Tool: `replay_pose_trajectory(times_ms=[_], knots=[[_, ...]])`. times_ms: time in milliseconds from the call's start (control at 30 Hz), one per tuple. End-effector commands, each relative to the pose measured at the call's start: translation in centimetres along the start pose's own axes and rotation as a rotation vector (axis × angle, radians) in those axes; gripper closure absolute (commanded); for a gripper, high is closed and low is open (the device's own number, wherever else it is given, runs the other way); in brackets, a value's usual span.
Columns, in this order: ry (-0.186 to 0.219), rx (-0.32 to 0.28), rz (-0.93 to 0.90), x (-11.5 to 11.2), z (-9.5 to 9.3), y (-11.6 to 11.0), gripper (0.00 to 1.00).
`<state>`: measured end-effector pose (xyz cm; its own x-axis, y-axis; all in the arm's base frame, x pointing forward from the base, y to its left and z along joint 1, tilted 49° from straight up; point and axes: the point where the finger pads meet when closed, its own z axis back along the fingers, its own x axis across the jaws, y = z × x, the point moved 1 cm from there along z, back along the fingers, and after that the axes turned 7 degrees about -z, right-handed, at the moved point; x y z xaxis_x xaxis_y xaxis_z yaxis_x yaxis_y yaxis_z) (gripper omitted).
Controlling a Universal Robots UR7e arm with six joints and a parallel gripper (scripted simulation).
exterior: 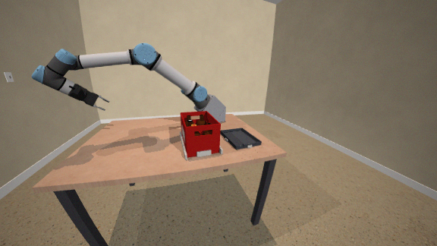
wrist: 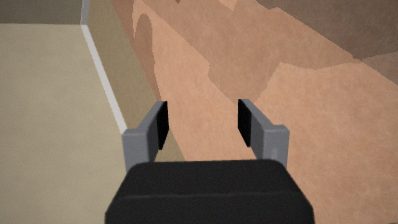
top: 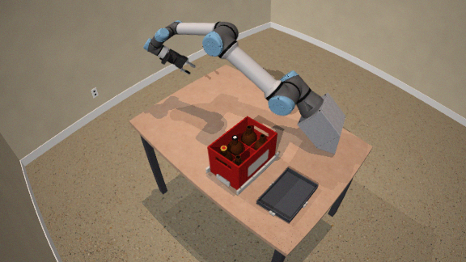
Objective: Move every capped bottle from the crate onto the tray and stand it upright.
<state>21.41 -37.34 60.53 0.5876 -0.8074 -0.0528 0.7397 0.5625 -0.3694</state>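
Observation:
The red crate [top: 225, 171] [exterior: 202, 142] stands on the table with several brown bottles in it. One bottle has a red and yellow cap [top: 223, 148] and stands in the near left part. A bottle with a white top [top: 235, 137] stands beside it. A larger brown bottle [top: 249, 137] at the back and two smaller necks at the right side show no clear cap. The dark tray [top: 287, 195] [exterior: 241, 138] lies right of the crate with nothing on it. My gripper [top: 192, 69] [exterior: 107, 105] [wrist: 203, 114] is open and empty, high up, far left of the crate.
The wooden table [top: 178, 145] [exterior: 114, 163] carries the crate and tray. Pale rails [top: 259, 174] run round the crate's foot. The grey arm base [top: 324, 125] [exterior: 217, 108] stands behind the tray. Walls are behind the arm.

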Motion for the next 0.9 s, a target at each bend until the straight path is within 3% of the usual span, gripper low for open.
replay_pose_trajectory(times_ms=[0,367,400,867], knots=[[-0.004,-0.001,0.006,0.1,0.6,1.2,0.0],[-0.013,-0.002,0.026,0.3,1.8,3.9,0.0],[-0.016,-0.002,0.033,0.2,1.6,3.4,0.0],[-0.082,-0.012,0.199,-0.1,3.3,7.7,0.0]])
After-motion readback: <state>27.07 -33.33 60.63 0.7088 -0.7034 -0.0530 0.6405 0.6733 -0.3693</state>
